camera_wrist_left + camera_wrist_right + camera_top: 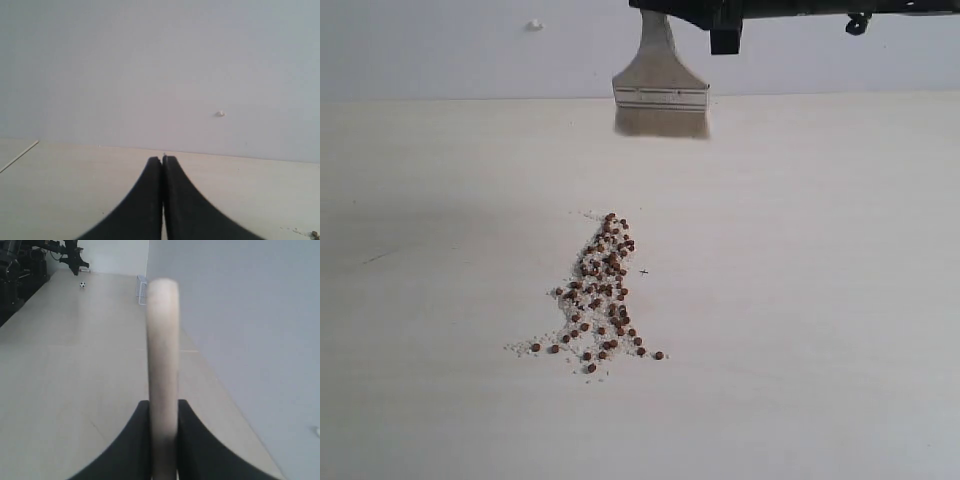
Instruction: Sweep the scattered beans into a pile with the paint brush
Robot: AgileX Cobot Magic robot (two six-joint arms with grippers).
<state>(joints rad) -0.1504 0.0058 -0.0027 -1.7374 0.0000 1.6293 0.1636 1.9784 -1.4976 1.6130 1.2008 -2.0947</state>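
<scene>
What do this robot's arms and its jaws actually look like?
Only a little of the right arm shows, along the top edge of the exterior view: it is black, with blocky parts on its underside. In both wrist views the jaws are matte black, broad at the base and curving inward to narrow tips. No cables, labels or markings can be seen.

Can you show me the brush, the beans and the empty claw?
brush point(660, 97): exterior view, on the metal band above the bristles.
beans point(604, 268): exterior view, middle of the reddish-brown heap.
left gripper point(163, 159): left wrist view, tips of the shut black fingers.
</scene>
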